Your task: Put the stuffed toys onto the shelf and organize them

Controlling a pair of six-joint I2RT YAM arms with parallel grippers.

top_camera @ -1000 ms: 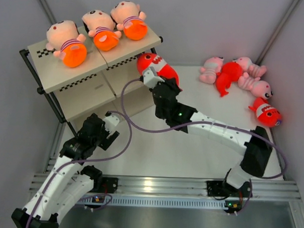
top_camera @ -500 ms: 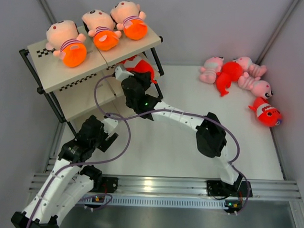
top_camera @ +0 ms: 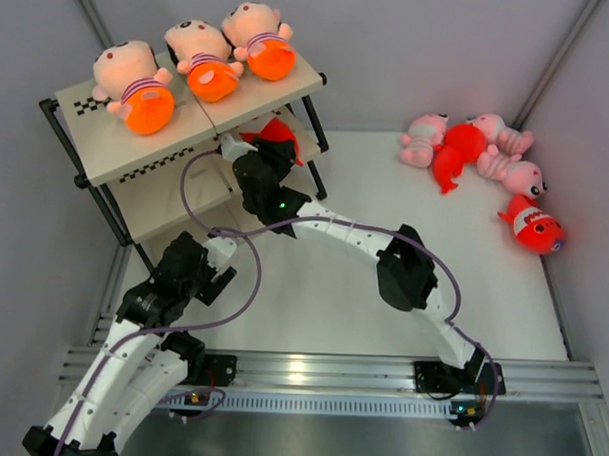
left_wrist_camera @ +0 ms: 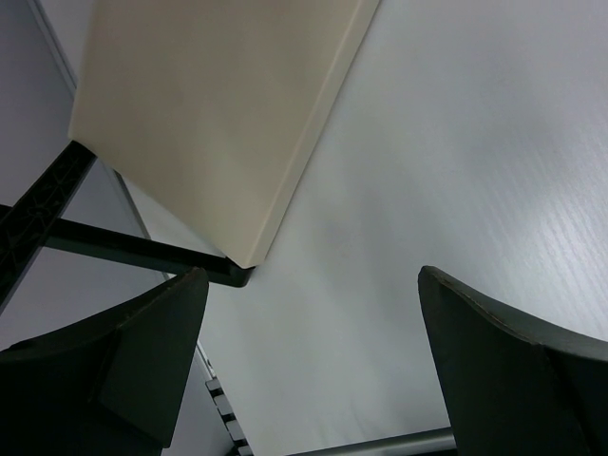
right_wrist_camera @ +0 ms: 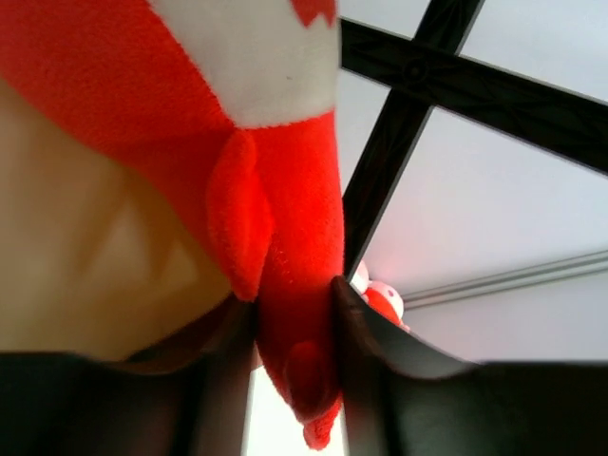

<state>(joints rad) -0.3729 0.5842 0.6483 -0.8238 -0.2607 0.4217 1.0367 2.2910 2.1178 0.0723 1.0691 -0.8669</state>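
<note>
My right gripper point(top_camera: 255, 158) is opening around a red-orange fish plush point(top_camera: 275, 133), releasing it at the middle tier of the shelf point(top_camera: 166, 193), under the top board. In the right wrist view the fish plush point(right_wrist_camera: 237, 142) fills the frame, its tail between my opening fingers point(right_wrist_camera: 366, 332). Two more fish plush point(top_camera: 532, 224) and three pink striped dolls point(top_camera: 424, 138) lie in a pile at the table's far right. My left gripper point(top_camera: 215, 263) is open and empty, low beside the shelf's front corner point(left_wrist_camera: 237, 271).
Three larger peach dolls with orange bottoms point(top_camera: 139, 90) lie on the shelf's top board. The shelf's black cross brace point(right_wrist_camera: 418, 104) is close behind the fish. Grey walls enclose the white table point(top_camera: 382, 311).
My right arm has swung left from above the table and carried the fish plush in under the top board at the middle tier. The left arm has not moved.
</note>
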